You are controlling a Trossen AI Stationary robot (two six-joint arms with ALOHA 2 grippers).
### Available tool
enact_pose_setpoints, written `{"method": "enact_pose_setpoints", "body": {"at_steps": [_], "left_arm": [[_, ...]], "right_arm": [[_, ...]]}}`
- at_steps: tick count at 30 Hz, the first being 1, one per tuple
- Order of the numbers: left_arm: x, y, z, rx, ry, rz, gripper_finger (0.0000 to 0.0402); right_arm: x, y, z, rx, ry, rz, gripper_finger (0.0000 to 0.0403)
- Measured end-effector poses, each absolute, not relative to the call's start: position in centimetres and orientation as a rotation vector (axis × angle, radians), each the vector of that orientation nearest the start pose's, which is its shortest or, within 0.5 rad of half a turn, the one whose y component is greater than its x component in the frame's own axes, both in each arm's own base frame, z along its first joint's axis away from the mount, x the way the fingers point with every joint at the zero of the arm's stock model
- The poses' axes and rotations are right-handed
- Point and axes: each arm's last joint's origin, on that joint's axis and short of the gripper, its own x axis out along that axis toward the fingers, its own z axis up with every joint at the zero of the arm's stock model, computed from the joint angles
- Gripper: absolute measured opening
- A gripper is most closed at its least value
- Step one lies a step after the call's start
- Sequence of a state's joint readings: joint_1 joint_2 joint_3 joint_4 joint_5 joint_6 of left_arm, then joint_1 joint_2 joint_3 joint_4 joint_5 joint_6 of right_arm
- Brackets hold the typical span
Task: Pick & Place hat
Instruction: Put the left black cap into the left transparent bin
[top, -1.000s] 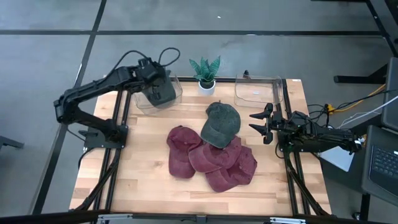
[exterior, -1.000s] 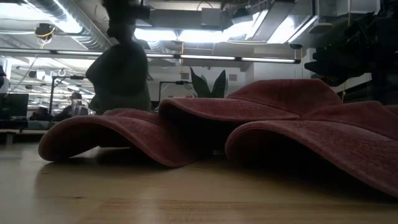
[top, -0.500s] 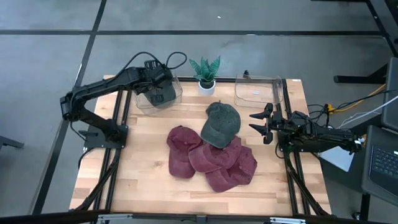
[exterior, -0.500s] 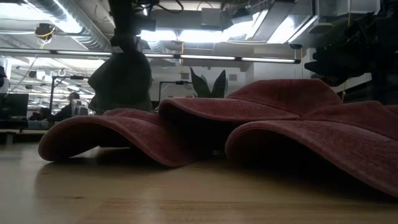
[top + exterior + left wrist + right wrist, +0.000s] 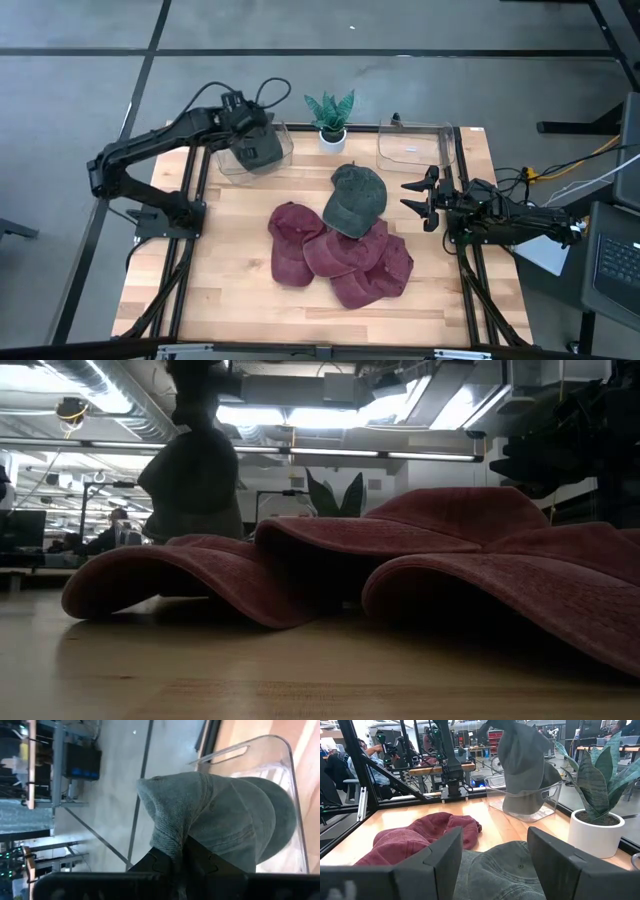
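Left gripper (image 5: 243,125): at the table's far left corner, above the left clear bin (image 5: 283,158); fingers clenched on the crown fabric of a grey-green hat (image 5: 256,148).
Held hat: hanging from the fingers, brim end lowered into the left clear bin; whether touching the bin floor, cannot tell; seen again in the left wrist view (image 5: 220,820), the low view (image 5: 192,480) and the right wrist view (image 5: 522,765).
Right gripper (image 5: 418,198): at the table's right edge, low and level, fingers part open, holding nothing.
Second grey-green hat (image 5: 355,198): near the table's middle, lying on top of the maroon pile.
Maroon hats (image 5: 338,255): overlapping heap on the wooden table (image 5: 230,290), just in front of the loose green hat.
Right clear bin (image 5: 412,143): far right corner of the table.
Potted plant (image 5: 330,118): white pot, standing between the two bins.
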State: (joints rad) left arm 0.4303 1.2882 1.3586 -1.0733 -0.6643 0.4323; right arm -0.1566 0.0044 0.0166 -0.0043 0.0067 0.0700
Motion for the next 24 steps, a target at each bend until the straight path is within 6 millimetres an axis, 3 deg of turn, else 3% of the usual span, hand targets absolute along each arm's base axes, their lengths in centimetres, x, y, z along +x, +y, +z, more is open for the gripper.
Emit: {"method": "enact_pose_setpoints", "body": {"at_steps": [12,24], "left_arm": [[16.9,7.5,39.3,0.421,0.981,0.759,0.002],[15.3,4.7,40.6,0.279,0.79,0.62,0.002]], "right_arm": [[9.6,-1.5,16.8,0.069,-0.014,-0.163,0.0222],[9.6,-1.5,16.8,0.069,-0.014,-0.163,0.0222]]}}
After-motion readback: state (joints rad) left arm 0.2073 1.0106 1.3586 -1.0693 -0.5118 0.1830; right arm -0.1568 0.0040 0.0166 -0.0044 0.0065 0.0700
